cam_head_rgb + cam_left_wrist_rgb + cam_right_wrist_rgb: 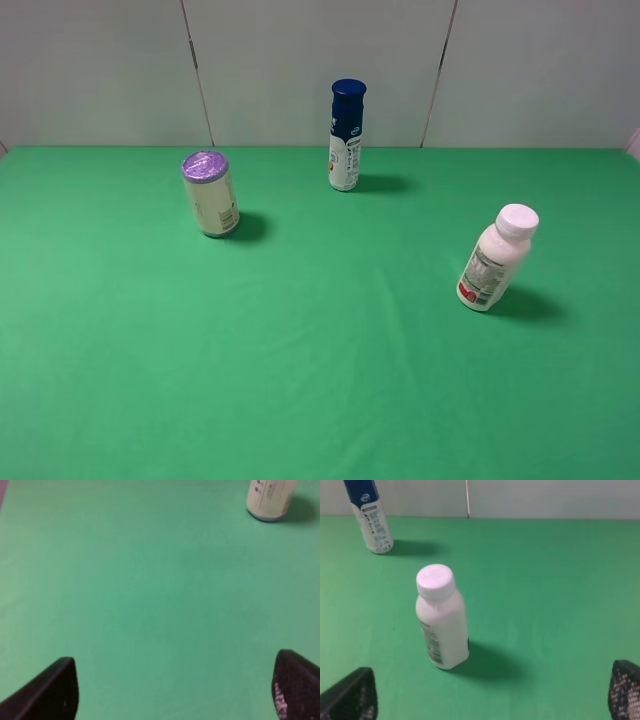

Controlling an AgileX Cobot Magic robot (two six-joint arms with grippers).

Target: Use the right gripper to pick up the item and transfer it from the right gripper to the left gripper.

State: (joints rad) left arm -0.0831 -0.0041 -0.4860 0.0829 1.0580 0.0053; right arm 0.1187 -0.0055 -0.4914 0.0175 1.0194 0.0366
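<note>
Green worktop (320, 400) runs back to a pale panelled wall (300, 60). Three things stand on it, well apart: a blue-capped bottle (345, 135) at 12 o'clock, a white bottle (497, 258) at 4 o'clock, and a purple-lidded can (210, 193) at 10 o'clock.

The task names no item. The white bottle looks the likely one, since it stands upright on the right side, straight ahead of the right gripper (487, 697).

Risks, as I judge them:
- The bottle is tall on a narrow base, so a finger arriving off-centre could tip it.
- Its smooth round body could slip or twist in a weak hold.
- A grasp at mid-body would leave the left gripper (172, 692) little free length to take at the handover.

Neither arm shows in the high view. Both wrist views look down at a slant over the worktop. Both grippers have their fingers wide apart and hold nothing. The left one faces bare cloth, with the can well ahead of it.
</note>
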